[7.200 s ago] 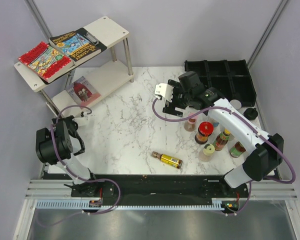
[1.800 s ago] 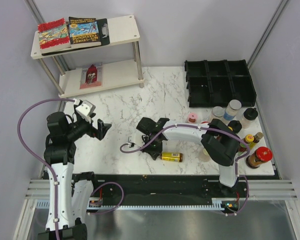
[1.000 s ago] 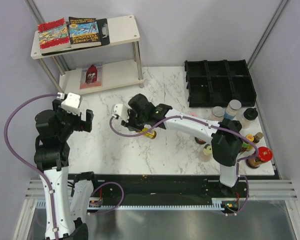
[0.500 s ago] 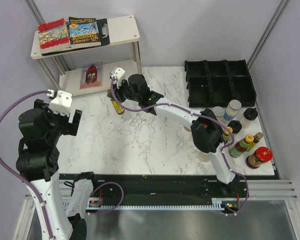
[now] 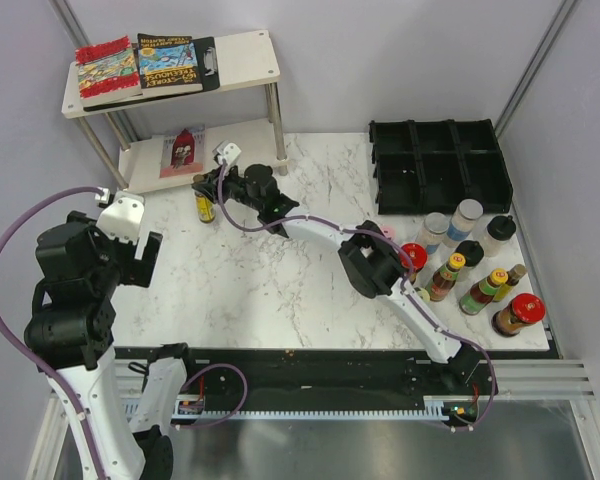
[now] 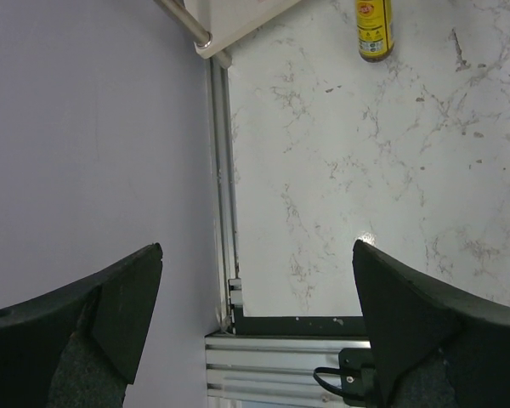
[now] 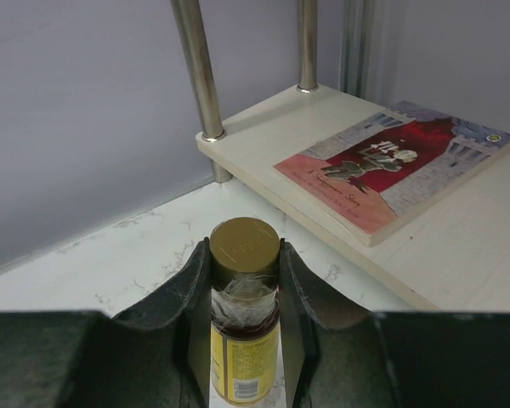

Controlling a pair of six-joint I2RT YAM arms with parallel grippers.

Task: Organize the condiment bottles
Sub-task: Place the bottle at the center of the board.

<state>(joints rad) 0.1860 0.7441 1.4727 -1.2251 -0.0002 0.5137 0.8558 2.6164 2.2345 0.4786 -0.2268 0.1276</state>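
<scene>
The bottle (image 7: 244,331), yellow-labelled with a dull gold cap, stands upright at the far left of the desk (image 5: 280,290), just in front of the lower board of the shelf (image 5: 235,150). The frames do not show whether its base touches the marble. The right hand (image 5: 212,193) grips it: in the right wrist view the two black fingers (image 7: 195,306) press against the neck and shoulders on either side, with the cap rising just above them. Beyond the bottle a red-covered book (image 7: 391,166) lies flat on that lower board, beside a metal leg. The right arm (image 5: 375,265) is stretched nearly to its full reach, running from its base at the near right, through a raised elbow over mid-desk, along a white link to the wrist at the far left. The other bottles (image 5: 450,270) stand in a cluster at the right edge, near the black tray (image 5: 435,123). The left arm (image 5: 75,290) rears upright at the near left. The left hand (image 6: 257,247) points forward and slightly down over the desk's left edge, its fingers spread wide and holding nothing.
</scene>
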